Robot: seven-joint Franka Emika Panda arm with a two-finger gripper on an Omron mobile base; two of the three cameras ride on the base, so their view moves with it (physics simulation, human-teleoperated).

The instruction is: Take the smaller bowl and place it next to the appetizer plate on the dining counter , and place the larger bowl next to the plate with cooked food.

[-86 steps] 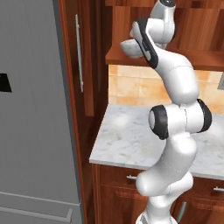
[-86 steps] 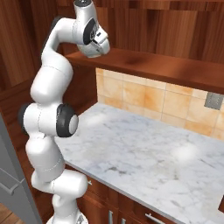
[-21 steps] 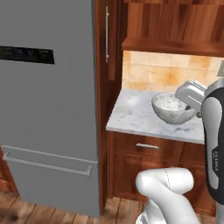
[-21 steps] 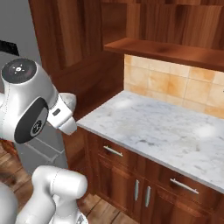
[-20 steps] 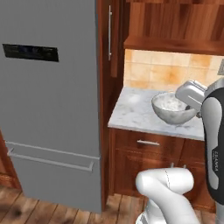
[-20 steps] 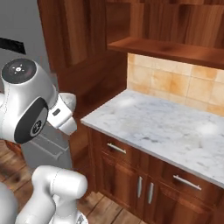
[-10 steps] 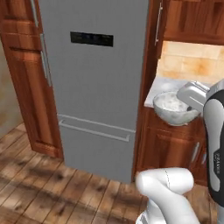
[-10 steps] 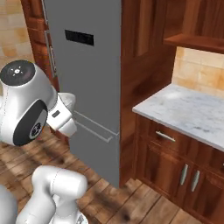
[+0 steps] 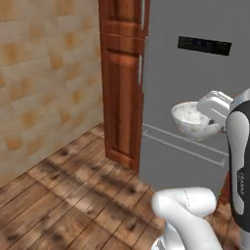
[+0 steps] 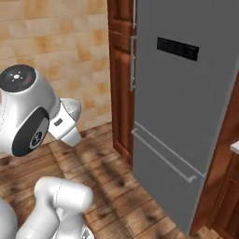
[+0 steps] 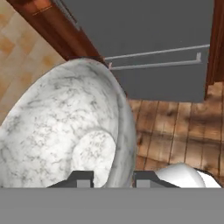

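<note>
The small bowl (image 9: 194, 120) was carried in mid-air, well above the wood floor (image 9: 73, 195), at the end of the white arm (image 9: 239, 161). From the left base view it hung in front of the grey fridge (image 9: 195, 73), level with the rail-like handle of the lower drawer (image 9: 180, 146), with a tall wooden cabinet (image 9: 122, 83) to its left and a tan tiled wall (image 9: 44, 78) beyond that.

The bowl was round and fairly deep, with a mottled grey-white, stone-like finish veined in darker grey. In the hand view (image 11: 61, 131) its inside showed a paler, flat circular bottom and a thick, smooth rim. It held nothing.

The gripper (image 11: 107, 178) was clamped on the bowl's rim: in the hand view one dark fingertip (image 11: 81, 178) lay inside the wall and the other (image 11: 146, 178) outside it, the wall passing between them. The bowl sat tilted in that view, its mouth turned towards the camera.

In the right base view the fridge (image 10: 186, 107) stood to the right, its dark display panel (image 10: 177, 48) near the top.
</note>
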